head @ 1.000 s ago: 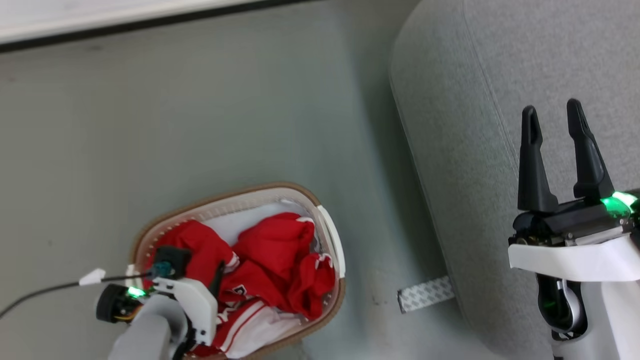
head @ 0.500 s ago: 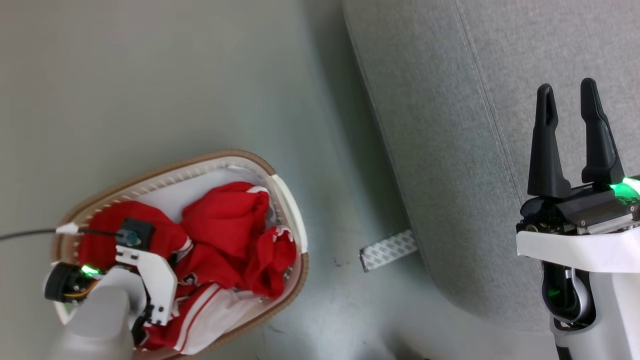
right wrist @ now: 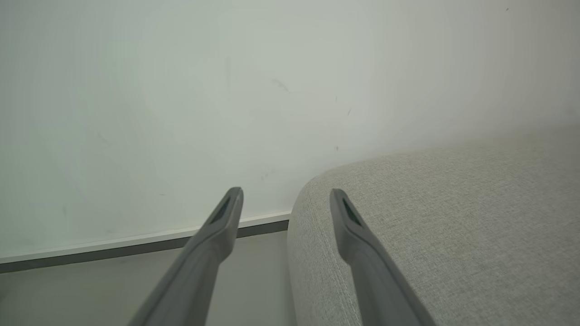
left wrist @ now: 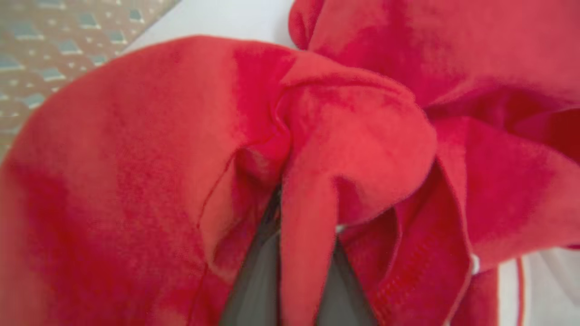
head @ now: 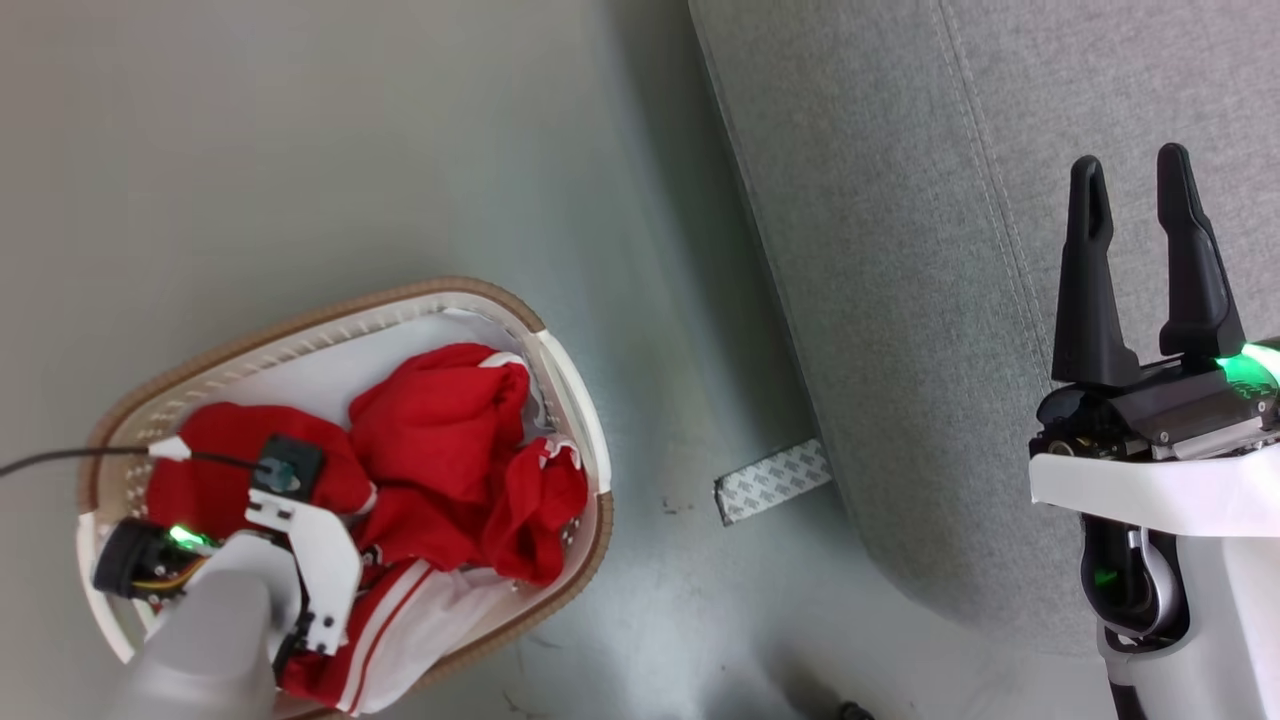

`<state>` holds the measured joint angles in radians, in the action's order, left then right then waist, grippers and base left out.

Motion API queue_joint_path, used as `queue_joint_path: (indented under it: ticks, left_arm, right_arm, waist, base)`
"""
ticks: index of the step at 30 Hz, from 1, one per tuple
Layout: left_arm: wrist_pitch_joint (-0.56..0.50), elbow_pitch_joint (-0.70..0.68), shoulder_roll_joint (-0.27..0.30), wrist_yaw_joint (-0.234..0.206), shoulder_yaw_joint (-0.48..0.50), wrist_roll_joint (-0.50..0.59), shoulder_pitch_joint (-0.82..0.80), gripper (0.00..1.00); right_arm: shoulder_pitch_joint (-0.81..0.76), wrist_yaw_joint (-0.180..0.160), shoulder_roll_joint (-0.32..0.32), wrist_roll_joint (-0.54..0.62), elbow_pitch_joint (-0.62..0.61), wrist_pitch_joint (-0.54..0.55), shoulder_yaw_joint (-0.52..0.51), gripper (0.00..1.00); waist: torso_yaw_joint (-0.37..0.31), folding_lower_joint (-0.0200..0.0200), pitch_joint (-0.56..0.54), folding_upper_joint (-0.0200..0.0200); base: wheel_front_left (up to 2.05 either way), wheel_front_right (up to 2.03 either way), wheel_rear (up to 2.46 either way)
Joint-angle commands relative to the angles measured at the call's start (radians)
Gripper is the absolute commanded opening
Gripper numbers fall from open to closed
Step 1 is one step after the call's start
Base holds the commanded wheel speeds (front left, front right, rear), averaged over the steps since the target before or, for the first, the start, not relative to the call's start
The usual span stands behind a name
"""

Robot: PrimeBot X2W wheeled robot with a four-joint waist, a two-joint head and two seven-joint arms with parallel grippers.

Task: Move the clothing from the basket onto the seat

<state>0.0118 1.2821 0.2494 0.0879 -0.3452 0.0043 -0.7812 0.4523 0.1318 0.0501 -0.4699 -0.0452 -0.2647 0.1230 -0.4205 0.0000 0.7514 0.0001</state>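
Red sportswear, the clothing (head: 440, 440), lies heaped inside the basket (head: 300, 325), with a white-striped piece at its near end. A plain white liner (head: 300, 375) shows beneath the heap at the far end. The basket is oval, perforated and cream-white with a brown rim, and it stands on the floor (head: 300, 150).

The left hand (left wrist: 306, 226) is lowered into the heap. In the left wrist view its two fingers stand close together with a fold of the red cloth pinched between them. A thin dark cable (head: 70, 460) runs to its wrist from the left edge of the head view.

The floor is smooth and grey-green, with a few dark scuffs. A patterned strip (head: 772, 482) lies on it, reaching from under the seat's edge. The seat (head: 900, 250), in light-grey woven fabric with a stitched seam, stands apart from the basket to its right.

The right hand (head: 1130, 160) is held over the seat, fingers parted and holding nothing. Beyond it, the right wrist view shows a pale wall (right wrist: 181, 90) with a white skirting board (right wrist: 136, 246).
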Motion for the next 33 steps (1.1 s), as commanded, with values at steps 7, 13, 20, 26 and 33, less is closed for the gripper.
queue_joint_path:
  ticks: [7, 13, 20, 26, 33]
  left_arm:
    - [0.097, 0.002, -0.037, 0.01, 0.002, -0.038, 0.056, 0.0]
    - [0.173, -0.013, -0.14, 0.013, -0.007, -0.064, 0.065, 0.0]
    - [0.239, -0.057, -0.195, 0.026, -0.016, -0.116, 0.096, 0.0]
    - [0.253, -0.175, -0.196, 0.039, -0.02, -0.169, 0.146, 0.0]
    - [0.253, -0.416, -0.193, 0.043, -0.055, -0.232, 0.224, 0.0]
  right_arm:
    - [-0.013, -0.002, 0.001, 0.033, 0.02, 0.0, -0.015, 1.0]
    - [-0.056, -0.002, 0.002, 0.07, 0.033, 0.0, -0.042, 1.0]
    - [-0.103, -0.002, 0.002, 0.116, 0.057, 0.0, -0.031, 1.0]
    - [-0.139, -0.002, 0.002, 0.129, 0.071, 0.0, -0.031, 1.0]
    - [-0.197, -0.002, 0.002, 0.124, 0.082, 0.0, -0.044, 1.0]
  waist:
    - [0.054, 0.0, -0.126, -0.0001]
    - [0.132, 0.0, -0.282, -0.0001]
    - [0.21, 0.0, -0.432, -0.0001]
    - [0.252, 0.0, -0.512, -0.0001]
    - [0.313, 0.0, -0.593, -0.0001]
  base:
    - [0.0, 0.0, 0.0]
    - [0.0, 0.0, 0.0]
    - [0.0, 0.0, 0.0]
    - [0.0, 0.0, 0.0]
    - [0.0, 0.0, 0.0]
